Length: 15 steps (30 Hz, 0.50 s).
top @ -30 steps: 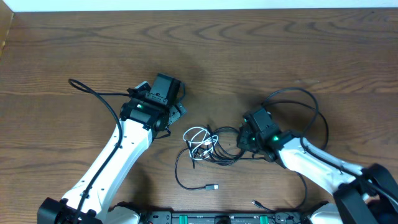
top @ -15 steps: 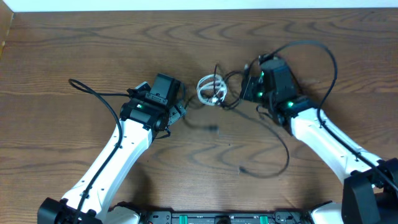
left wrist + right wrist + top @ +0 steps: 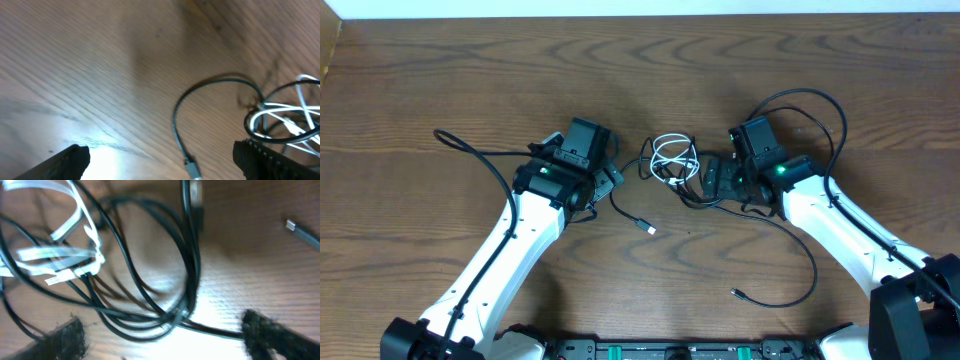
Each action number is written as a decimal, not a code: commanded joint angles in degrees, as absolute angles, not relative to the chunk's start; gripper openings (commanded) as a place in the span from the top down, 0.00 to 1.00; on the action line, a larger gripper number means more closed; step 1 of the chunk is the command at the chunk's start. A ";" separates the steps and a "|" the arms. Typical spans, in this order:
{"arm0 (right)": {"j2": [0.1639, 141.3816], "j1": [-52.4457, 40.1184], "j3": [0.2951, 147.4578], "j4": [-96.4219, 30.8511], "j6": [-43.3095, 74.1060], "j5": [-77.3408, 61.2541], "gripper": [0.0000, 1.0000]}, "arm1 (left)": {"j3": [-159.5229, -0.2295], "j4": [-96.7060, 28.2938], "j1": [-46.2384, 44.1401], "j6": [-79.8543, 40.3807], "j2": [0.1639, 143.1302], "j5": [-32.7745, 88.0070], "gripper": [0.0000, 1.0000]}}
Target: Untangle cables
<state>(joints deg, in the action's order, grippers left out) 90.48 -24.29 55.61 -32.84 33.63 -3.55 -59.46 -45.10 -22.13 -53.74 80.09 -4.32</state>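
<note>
Cables lie knotted on the table between my two grippers, a little toward 12 o'clock from its middle. The white cord is coiled in small loops at the heart of the knot, with black strands running through and under it.

My left gripper sits at 9 o'clock of the knot, near it. Its fingers are spread wide and grip nothing. One black cord arcs out of the knot toward that gripper and ends in a plug at its 5 o'clock, flat on the wood.

My right gripper is at 3 o'clock of the knot, just beside it. Its fingers are spread too, and several black strands lie bunched between them on the table, not pinched. The other black cord trails from there toward 5 o'clock, curls round and ends in a plug near the table's 6 o'clock edge, well apart from the knot.
</note>
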 commanded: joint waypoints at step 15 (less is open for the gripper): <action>82.37 -23.83 55.33 -46.98 42.72 5.28 0.01 | -59.46 -25.19 -23.55 -72.01 79.64 23.33 0.08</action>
